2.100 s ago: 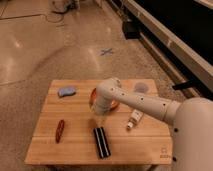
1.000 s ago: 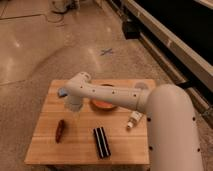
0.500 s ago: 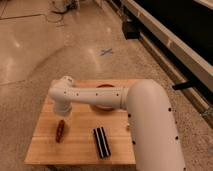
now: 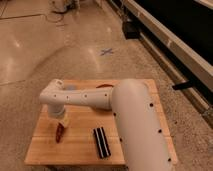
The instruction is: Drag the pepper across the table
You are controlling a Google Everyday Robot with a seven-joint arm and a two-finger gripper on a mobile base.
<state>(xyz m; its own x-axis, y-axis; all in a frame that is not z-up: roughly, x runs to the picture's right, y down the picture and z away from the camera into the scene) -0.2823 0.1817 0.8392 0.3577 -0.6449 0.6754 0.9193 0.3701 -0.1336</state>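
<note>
Claw [image 4: 61,121] at the end of the bent white wrist, pointed down over the left part of the bench [image 4: 80,150], tip right at the upper end of the pepper [image 4: 58,134]. Cannot tell whether released or clenched, nor whether touching the pepper or just above it. Pepper flat on the wood in the left front quarter of the bench, long axis roughly front to back, slightly tilted. To its right and apart from it, the black ribbed block [image 4: 101,142], nearer the front edge. At the back, a sliver of the orange-red bowl [image 4: 104,86] over the forearm. Right side of the bench covered by the big white arm [image 4: 130,120].

Step in hand, by the look of it: the approach, making contact with the pepper; the drag itself not yet begun. Next move calls for settling onto or around the pepper firmly enough to stop it rolling free, then a low, steady sweep along the planks. Bare wood between pepper and block; best to steer short of the block and of the near edge.
</note>
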